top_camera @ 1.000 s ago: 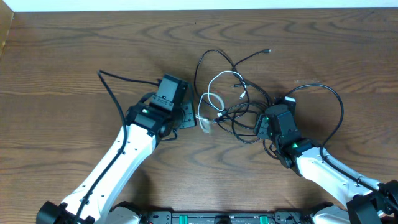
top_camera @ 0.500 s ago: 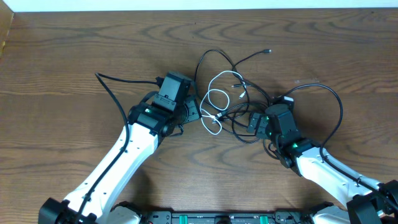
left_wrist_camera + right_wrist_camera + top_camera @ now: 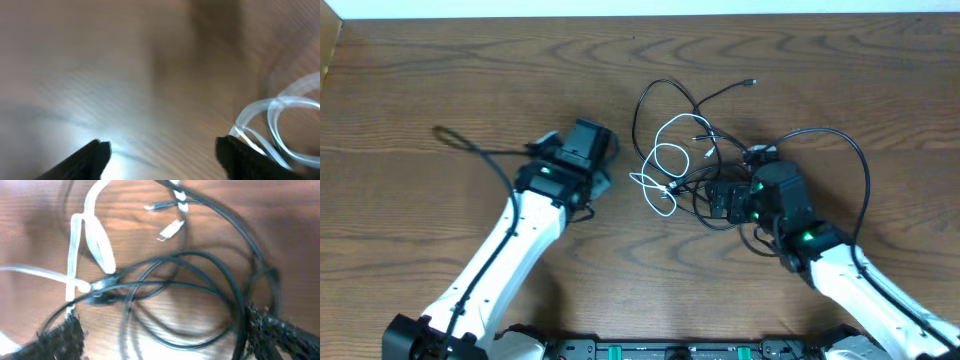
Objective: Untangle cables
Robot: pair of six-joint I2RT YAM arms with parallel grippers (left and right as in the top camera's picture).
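The cables lie tangled at the table's middle. A white cable (image 3: 665, 165) loops at the left of the heap, and black cables (image 3: 705, 110) loop around and to the right of it. My left gripper (image 3: 603, 178) is open and empty, left of the white cable and apart from it. In the left wrist view the jaws (image 3: 162, 155) span bare wood, with the white cable (image 3: 285, 115) beside the right finger. My right gripper (image 3: 717, 198) is open over the black loops (image 3: 200, 305). The white cable (image 3: 97, 245) and small plug ends (image 3: 170, 228) lie ahead of it.
The left arm's thick black wire (image 3: 470, 145) trails left across the wooden table. The right arm's thick black wire (image 3: 865, 165) arcs to the right of the heap. The table's far edge (image 3: 640, 14) runs along the top.
My left gripper has drawn back to the left, away from the white cable. My right gripper has moved left, farther over the black loops. The white loop has shifted slightly.
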